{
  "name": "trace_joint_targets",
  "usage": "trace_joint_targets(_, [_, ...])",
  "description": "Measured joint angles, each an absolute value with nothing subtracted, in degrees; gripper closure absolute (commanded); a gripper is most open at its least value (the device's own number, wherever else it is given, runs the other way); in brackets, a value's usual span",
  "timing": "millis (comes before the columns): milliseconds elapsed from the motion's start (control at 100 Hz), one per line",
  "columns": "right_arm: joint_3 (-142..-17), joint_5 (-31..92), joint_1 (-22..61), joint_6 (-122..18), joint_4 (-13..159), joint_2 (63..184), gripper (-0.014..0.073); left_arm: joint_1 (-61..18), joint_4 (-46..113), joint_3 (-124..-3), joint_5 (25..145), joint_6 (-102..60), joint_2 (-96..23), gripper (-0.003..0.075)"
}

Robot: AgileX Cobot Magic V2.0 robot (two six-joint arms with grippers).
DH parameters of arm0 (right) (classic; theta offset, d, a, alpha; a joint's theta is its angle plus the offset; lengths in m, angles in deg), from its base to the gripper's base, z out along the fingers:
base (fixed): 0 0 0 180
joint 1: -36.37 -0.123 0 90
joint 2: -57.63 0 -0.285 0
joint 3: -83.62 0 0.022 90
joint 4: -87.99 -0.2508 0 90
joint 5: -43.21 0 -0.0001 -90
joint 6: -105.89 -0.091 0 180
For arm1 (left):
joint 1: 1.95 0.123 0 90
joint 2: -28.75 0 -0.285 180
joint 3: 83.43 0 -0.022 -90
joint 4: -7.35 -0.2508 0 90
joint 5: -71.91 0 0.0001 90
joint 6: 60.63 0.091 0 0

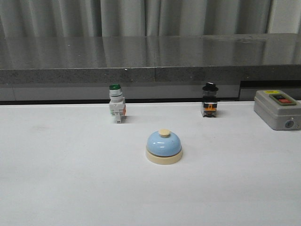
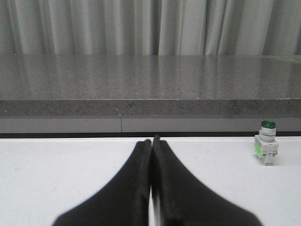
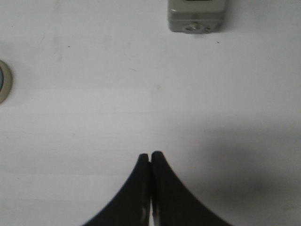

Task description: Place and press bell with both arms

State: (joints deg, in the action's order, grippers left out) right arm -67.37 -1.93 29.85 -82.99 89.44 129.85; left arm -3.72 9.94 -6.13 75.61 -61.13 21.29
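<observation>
Centrally on the white desk, the bell is seen standing upright in the front view, its light-blue dome resting on a cream round base with the cream button on top. It is touched by nothing, and neither arm appears in that view. Behind it to the left, near the desk's far edge, a green-capped white push-button switch is set upright; behind it to the right, a black-knobbed switch is placed, and further right a grey box with a red button is found at the desk's edge. A grey stone ledge runs behind the desk, with pale curtains hung beyond it.

From the left wrist view, the left tool is shown clenched, its two black fingers pressed together with nothing between them, held level well above the desk and well apart from the green-capped switch.

From the right wrist view, the right tool is likewise shown clenched on nothing, pointed down over bare desk. A sliver of the bell's rim is caught at the picture's edge, well apart from the fingertips, and the grey box is seen beyond.
</observation>
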Motion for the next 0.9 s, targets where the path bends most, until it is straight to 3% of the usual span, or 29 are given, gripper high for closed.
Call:
trace_joint_targets(560, [-47.98, 12.76, 32.83, -81.04, 89.93, 96.04, 0.0655, -3.72, 9.94, -6.13, 75.61, -61.13, 21.29, 0.0741])
trace_joint_targets(900, [-41.71, 16.97, 32.83, -77.03, 89.35, 81.63, 0.0655, -3.72, 9.94, -6.13, 75.61, -61.13, 21.29, 0.0741])
